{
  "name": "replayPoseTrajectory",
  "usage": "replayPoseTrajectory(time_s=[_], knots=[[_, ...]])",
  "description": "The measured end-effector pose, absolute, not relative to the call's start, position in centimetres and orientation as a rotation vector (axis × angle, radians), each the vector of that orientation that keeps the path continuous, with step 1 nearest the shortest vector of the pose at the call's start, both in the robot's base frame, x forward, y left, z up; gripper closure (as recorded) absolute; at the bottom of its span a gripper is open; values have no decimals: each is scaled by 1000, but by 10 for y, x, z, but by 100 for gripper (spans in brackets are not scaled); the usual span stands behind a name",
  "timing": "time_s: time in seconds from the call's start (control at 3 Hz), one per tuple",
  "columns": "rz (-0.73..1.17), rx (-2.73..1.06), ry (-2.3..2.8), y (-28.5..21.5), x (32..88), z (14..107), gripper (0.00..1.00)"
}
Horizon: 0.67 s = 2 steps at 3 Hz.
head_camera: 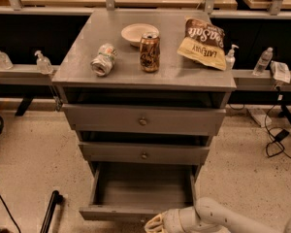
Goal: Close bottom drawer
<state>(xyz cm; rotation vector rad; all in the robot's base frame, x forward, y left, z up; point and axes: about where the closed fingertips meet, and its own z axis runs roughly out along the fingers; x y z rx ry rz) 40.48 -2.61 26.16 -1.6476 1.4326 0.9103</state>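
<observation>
The bottom drawer (136, 188) of the grey cabinet stands pulled out, showing its plain grey, empty inside; its front panel (111, 212) is at the lower edge of the camera view. My gripper (154, 224) is on the end of the white arm coming in from the lower right, right at the drawer front's lower right part, near where the knob sits. The knob itself is hidden behind the gripper. The two drawers above it, the middle one (144, 154) and the top one (143, 121), are pushed in.
On the cabinet top (77, 62) lie a crushed can (103, 59), an upright brown can (149, 51), a white bowl (138, 33) and a chip bag (204, 43). Small bottles stand on the side shelves. Cables lie on the floor at right; a black stand leg (51, 210) at lower left.
</observation>
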Motion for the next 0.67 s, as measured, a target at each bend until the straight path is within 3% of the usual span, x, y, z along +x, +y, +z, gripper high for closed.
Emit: replayPoseTrajectory(time_s=[0.67], knots=[[861, -1702, 1517, -17, 404, 246, 100]])
